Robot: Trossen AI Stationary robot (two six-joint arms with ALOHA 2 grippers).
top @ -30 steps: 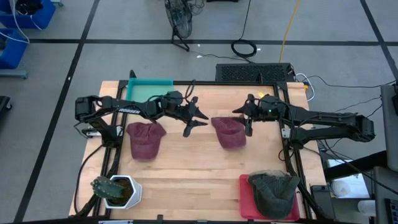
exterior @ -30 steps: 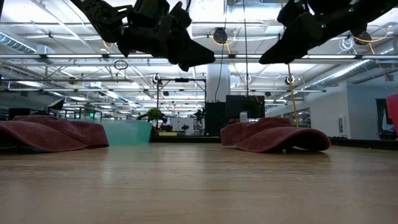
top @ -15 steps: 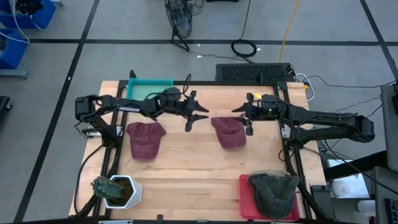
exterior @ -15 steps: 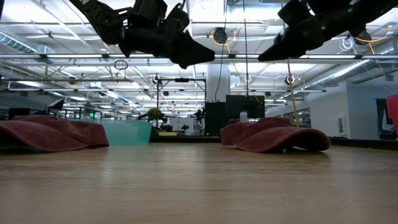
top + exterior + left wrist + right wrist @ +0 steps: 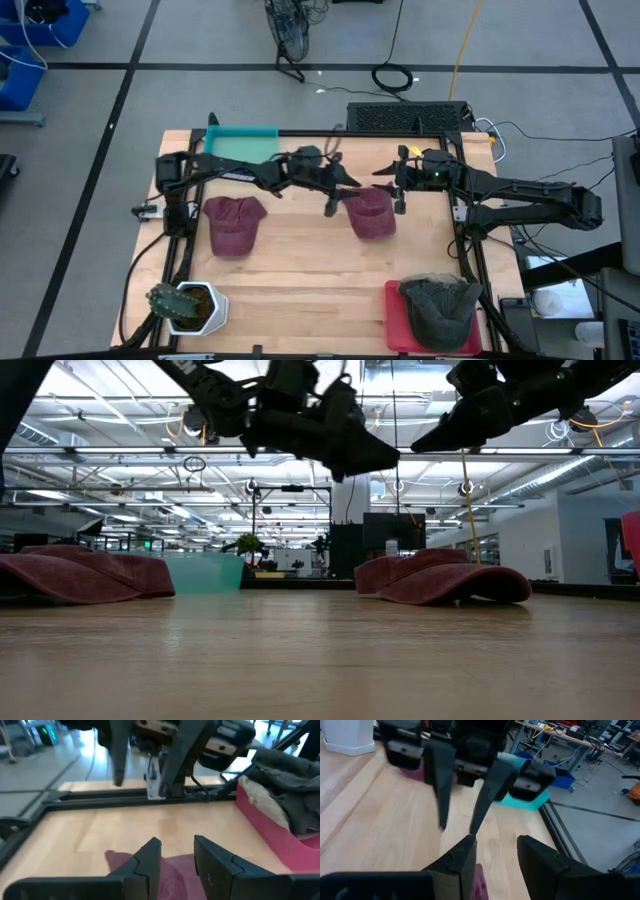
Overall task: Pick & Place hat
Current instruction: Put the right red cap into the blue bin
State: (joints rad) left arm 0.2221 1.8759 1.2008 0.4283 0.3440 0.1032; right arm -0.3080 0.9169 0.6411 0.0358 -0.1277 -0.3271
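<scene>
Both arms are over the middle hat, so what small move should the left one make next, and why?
Probably lower the left gripper onto the middle hat. It hangs open above the hat's left edge, clear of the cloth in the low view. The right gripper, also open, hovers at the hat's far right corner, so descend carefully to avoid crowding it.

Left gripper (image 5: 336, 192) has travelled rightward across the table, from between the two maroon hats to the centre hat (image 5: 369, 212), fingers parted.
</scene>
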